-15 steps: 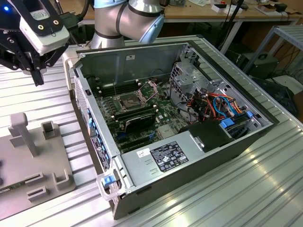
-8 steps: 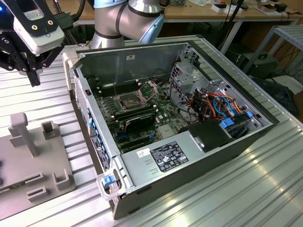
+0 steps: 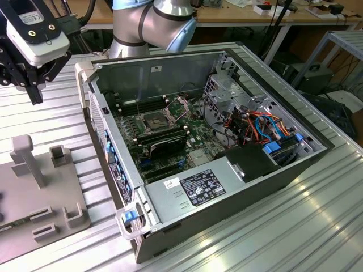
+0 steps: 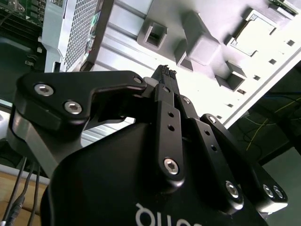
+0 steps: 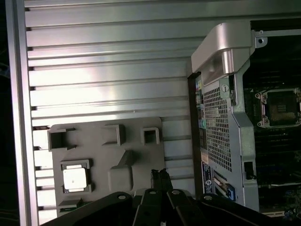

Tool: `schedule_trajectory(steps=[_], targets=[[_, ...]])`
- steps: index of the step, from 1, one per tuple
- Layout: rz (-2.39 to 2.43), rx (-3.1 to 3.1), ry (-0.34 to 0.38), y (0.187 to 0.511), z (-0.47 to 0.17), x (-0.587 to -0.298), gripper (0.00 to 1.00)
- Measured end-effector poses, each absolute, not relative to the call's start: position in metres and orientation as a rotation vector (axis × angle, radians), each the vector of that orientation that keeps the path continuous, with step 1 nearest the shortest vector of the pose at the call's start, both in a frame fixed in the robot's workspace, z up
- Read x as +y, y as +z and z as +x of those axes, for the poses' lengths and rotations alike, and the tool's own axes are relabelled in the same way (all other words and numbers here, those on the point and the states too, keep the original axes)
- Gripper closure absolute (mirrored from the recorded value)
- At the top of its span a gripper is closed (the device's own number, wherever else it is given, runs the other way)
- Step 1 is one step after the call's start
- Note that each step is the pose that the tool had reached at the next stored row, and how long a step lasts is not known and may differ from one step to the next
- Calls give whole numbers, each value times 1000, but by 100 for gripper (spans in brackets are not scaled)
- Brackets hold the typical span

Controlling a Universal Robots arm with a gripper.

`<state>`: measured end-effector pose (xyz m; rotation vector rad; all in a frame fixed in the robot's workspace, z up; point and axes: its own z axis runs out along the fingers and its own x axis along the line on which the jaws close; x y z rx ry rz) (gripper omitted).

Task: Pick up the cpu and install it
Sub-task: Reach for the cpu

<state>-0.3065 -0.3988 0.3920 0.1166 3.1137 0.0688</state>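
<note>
Above the edge of the grey tray [image 5: 141, 160], our jaws are closed together and hold nothing. We see the cpu [image 5: 75, 179] lying flat in a tray pocket, apart from the jaws. Beside the tray on the ribbed surface [image 5: 108, 70] sits the open case [image 3: 159, 71], socket [image 5: 278, 107] inside.

The cpu [image 5: 75, 178] is lying uncovered in its recess on the fixture plate [image 5: 99, 155]. Raised blocks [image 5: 121, 172] are standing near it, and the computer case wall [image 5: 216, 127] is flanking the plate.
</note>
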Motion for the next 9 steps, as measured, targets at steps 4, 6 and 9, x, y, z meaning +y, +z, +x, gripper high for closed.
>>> schedule_trajectory(steps=[4, 6, 9], targets=[[117, 3114, 69, 392, -310, -399, 89], [117, 3114, 69, 392, -314, -399, 89], [117, 3114, 69, 392, -318, -399, 89]])
